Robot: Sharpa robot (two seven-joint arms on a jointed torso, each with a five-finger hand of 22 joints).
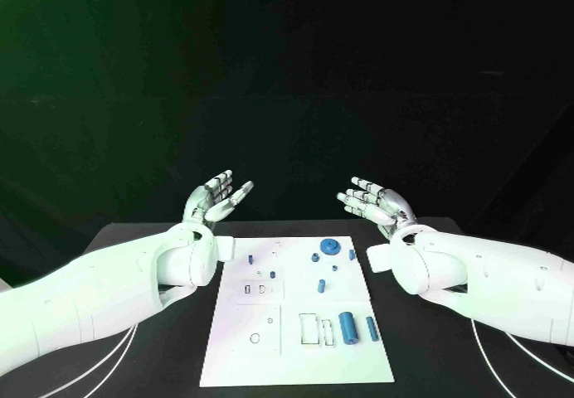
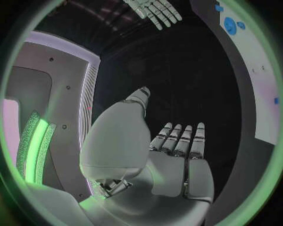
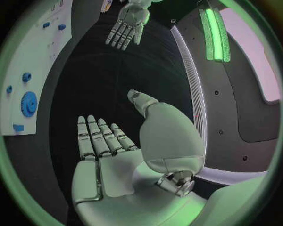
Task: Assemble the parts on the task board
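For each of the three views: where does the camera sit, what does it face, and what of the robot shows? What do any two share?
Head view: on the head, looking down at the task board; both arms, left hand and right hand raised, holding nothing.
Left wrist view: behind the left hand, palm showing; right hand opposite.
Right wrist view: behind the right hand; left hand opposite.
Shared: both wrist views catch the board's edge and the blue gear.

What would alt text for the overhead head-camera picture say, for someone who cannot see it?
Two white robot arms hold their silver hands, left hand and right hand, open and empty above the far end of a black table. Between the arms lies a white board with small blue parts scattered on it.
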